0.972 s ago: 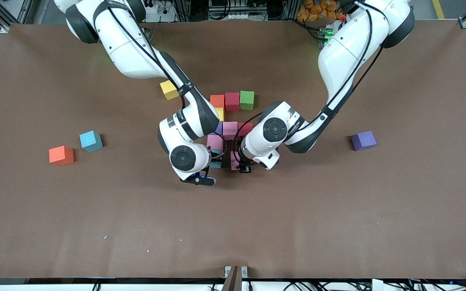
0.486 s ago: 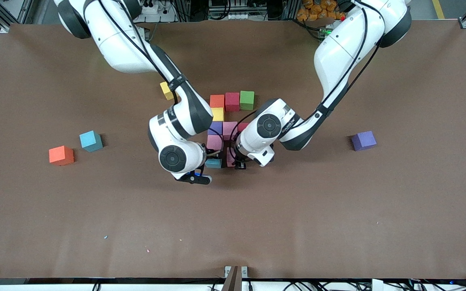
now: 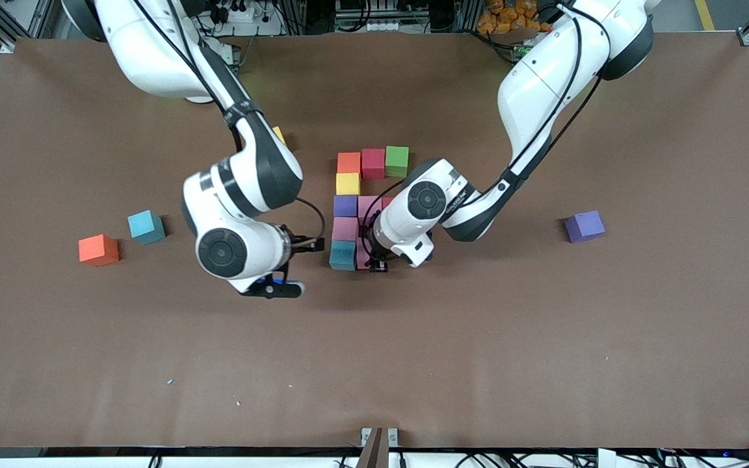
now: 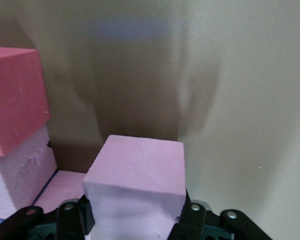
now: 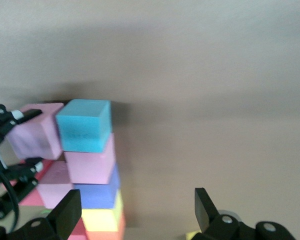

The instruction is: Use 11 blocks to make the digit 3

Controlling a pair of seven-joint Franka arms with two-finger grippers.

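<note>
The blocks form a partial figure mid-table: orange (image 3: 348, 162), red (image 3: 372, 162) and green (image 3: 397, 160) in a row, then yellow (image 3: 348, 184), purple (image 3: 345, 206), pink (image 3: 345, 229) and teal (image 3: 342, 255) in a column toward the front camera. Another pink (image 3: 369, 207) sits beside the purple. My left gripper (image 3: 374, 263) is shut on a pink block (image 4: 137, 185), low beside the teal block (image 5: 85, 125). My right gripper (image 3: 315, 244) is open and empty, beside the column toward the right arm's end.
Loose blocks: blue (image 3: 145, 226) and orange (image 3: 98, 250) toward the right arm's end, purple (image 3: 585, 225) toward the left arm's end, and a yellow one (image 3: 279, 134) mostly hidden by the right arm.
My right gripper has drawn back from the teal block toward the right arm's end, leaving it at the column's end. My left gripper has carried the pink block closer to the teal block.
</note>
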